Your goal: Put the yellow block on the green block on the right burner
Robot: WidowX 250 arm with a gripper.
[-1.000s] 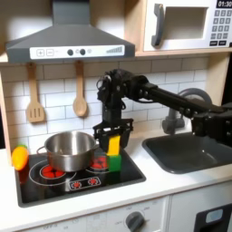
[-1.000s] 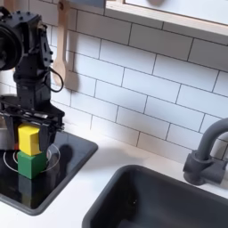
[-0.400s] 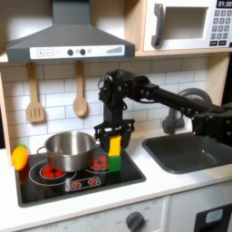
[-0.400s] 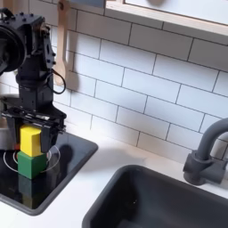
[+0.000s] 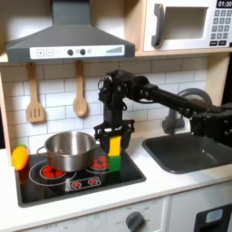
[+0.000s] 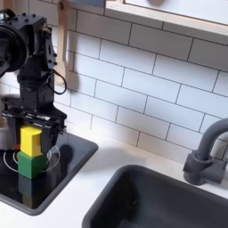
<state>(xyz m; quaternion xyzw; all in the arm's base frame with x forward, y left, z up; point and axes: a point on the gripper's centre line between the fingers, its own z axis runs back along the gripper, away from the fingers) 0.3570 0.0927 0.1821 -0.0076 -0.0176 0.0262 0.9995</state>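
- Yellow block (image 5: 114, 145): small, bright yellow, glossy plastic, cube-like with slightly rounded edges, sitting squarely on top of the green block (image 5: 114, 162); in the second exterior view the same yellow block (image 6: 30, 141) shows a lighter top face and a darker side.
- Green block (image 6: 32, 164): bright green plastic, about the same size as the yellow one, resting flat on the hob, the two forming a neat upright two-block stack.
- Right burner (image 6: 46, 166): red ringed circle printed on the glossy black hob (image 5: 68, 184), with the stack standing inside the ring; in the first exterior view the burner (image 5: 100, 164) lies just beside the pot, toward the first exterior view's right.
- Gripper (image 5: 114, 134): black, pointing downward right above the stack; in the second exterior view the gripper (image 6: 31, 125) stands with its fingers spread wider than the yellow block, one on each side, not clamping it — open, with daylight between pads and block as far as can be told.
- Steel pot (image 5: 69, 149): shiny, much bigger than either block, standing on the other burner, near the stack but apart from it.
- Rounded yellow-orange toy (image 5: 19, 157): at the hob's edge toward the first exterior view's left.
- Wooden utensils (image 5: 34, 95) hanging on the white tiled wall; dark sink (image 6: 169, 201) and faucet (image 6: 207, 153) toward the second exterior view's right.
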